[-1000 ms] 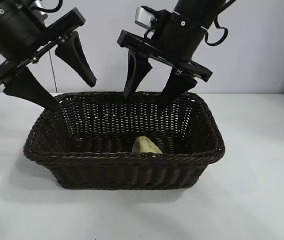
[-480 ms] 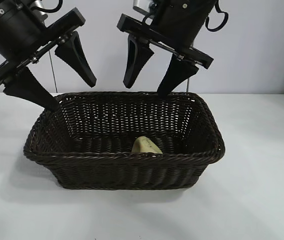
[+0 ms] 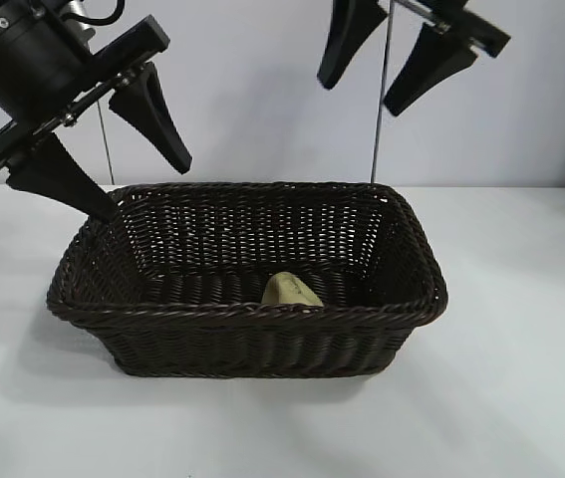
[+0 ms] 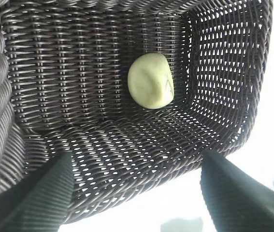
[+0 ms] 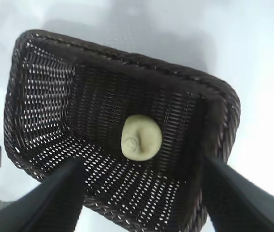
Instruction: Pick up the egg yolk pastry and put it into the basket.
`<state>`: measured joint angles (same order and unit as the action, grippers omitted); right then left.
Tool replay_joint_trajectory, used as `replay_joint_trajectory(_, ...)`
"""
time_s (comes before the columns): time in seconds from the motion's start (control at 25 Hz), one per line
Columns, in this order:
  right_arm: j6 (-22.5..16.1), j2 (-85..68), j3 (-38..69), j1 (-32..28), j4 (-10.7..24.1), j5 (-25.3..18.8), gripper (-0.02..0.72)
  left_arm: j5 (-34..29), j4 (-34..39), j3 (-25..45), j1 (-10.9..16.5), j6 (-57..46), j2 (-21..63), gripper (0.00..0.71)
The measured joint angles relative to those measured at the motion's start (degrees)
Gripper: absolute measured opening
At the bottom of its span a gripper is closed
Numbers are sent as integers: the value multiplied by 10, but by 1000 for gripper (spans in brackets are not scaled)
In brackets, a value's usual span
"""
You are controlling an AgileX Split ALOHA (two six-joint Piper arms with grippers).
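I see the white tabletop [image 3: 521, 378] filling the lower part of the exterior view, and on it the large rectangular dark brown woven wicker basket [image 3: 247, 339], its sides sloping outward under a braided rim.

My left gripper [image 3: 103, 149] hangs over the basket's left end, angled down, its two black fingers spread wide with nothing between them; the lower finger tip sits just at the rim. My right gripper [image 3: 392, 60] is high above the basket's far right corner, near the top edge of the exterior view, its fingers also spread and empty.

The small pale cream-yellow round egg yolk pastry [image 3: 290, 291] lies on the basket floor, close to the near long wall and a little right of centre. No gripper touches it.

From the exterior view I get only the pastry's upper part — the near rim hides the rest. The left wrist view shows the whole pastry [image 4: 151, 80]: a smooth rounded puck with a shallow crease on its face, resting near one end wall of the basket [image 4: 79, 63]. The right wrist view, from higher up, takes in nearly the whole basket [image 5: 45, 82] on the tabletop [image 5: 252, 58], with the pastry [image 5: 141, 137] showing a faint dimple — and the basket's open weave letting light through the walls.
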<state>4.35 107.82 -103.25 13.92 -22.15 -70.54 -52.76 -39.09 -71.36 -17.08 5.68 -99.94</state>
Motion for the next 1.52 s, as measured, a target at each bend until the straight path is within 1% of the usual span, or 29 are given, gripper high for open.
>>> replay_joint_trajectory(0.2,4,-6,6,-10,1,-1,497,0,0,0,0,0,0,532)
replay_joint_trajectory(0.36,19,-10,50,-10,3,-1,497,0,0,0,0,0,0,532)
replay_joint_trajectory(0.56,25,-11,94,-10,19,-1,497,0,0,0,0,0,0,532)
replay_joint_trajectory(1.52,30,-11,99,-10,25,0,497,0,0,0,0,0,0,532)
